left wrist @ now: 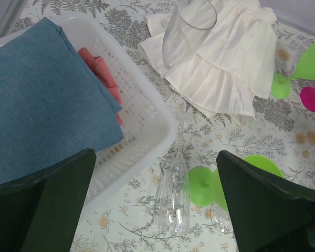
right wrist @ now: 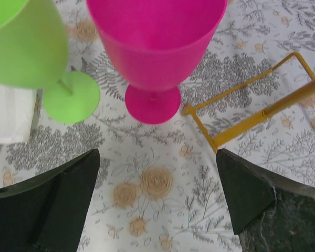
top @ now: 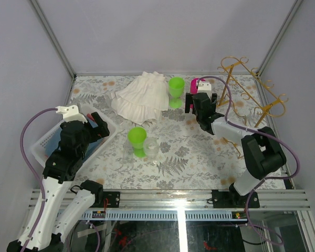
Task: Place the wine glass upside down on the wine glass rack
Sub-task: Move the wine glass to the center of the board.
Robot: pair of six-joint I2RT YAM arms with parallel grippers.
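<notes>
We saw both tools gaping wide and gripping nothing. The right tool (right wrist: 157, 202) faced a glossy pink goblet (right wrist: 157, 47) with a round foot. It stood upright on the leaf-printed bench (top: 199, 163), just beside the thin gold wire rack (right wrist: 291, 98) at the far right corner. A lime green goblet (right wrist: 26, 47) stood close on its other side. The left tool (left wrist: 157, 207) hung over the corner of a white perforated plastic basket (left wrist: 147, 121) holding folded blue cloth (left wrist: 42, 94). Near it were a clear stemmed glass (left wrist: 173, 194) and a pleated white fabric (left wrist: 226, 63).
</notes>
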